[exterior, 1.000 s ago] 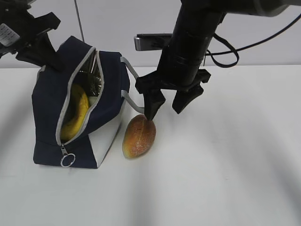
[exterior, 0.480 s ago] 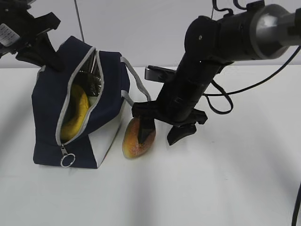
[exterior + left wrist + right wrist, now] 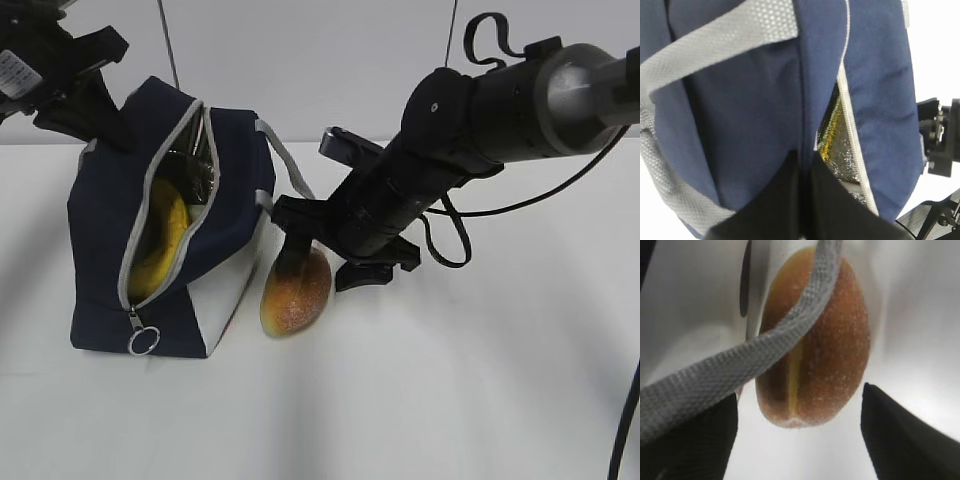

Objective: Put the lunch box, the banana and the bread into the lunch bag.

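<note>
The navy lunch bag (image 3: 100, 220) lies on the white table with its zipper open. The banana (image 3: 165, 235) lies inside it. The lunch box is hidden. The bread (image 3: 295, 290) lies on the table against the bag's white side panel. My right gripper (image 3: 327, 270) is open, low, with a finger on each side of the bread's far end. In the right wrist view the bread (image 3: 830, 340) lies between the open fingers (image 3: 910, 435), with the bag's grey strap (image 3: 740, 365) across it. My left gripper (image 3: 100, 125) is shut on the bag's upper edge, pinching a navy fold (image 3: 803, 161).
The zipper's ring pull (image 3: 143, 341) hangs at the bag's near end. The silver lining (image 3: 840, 145) shows through the opening. The second grey strap (image 3: 715, 45) runs across the left wrist view. White table (image 3: 450, 400) lies in front and to the right.
My right arm has come down and tilted toward the bag, and its open fingers now straddle the bread's far end. The bag, the bread and my left gripper have not moved.
</note>
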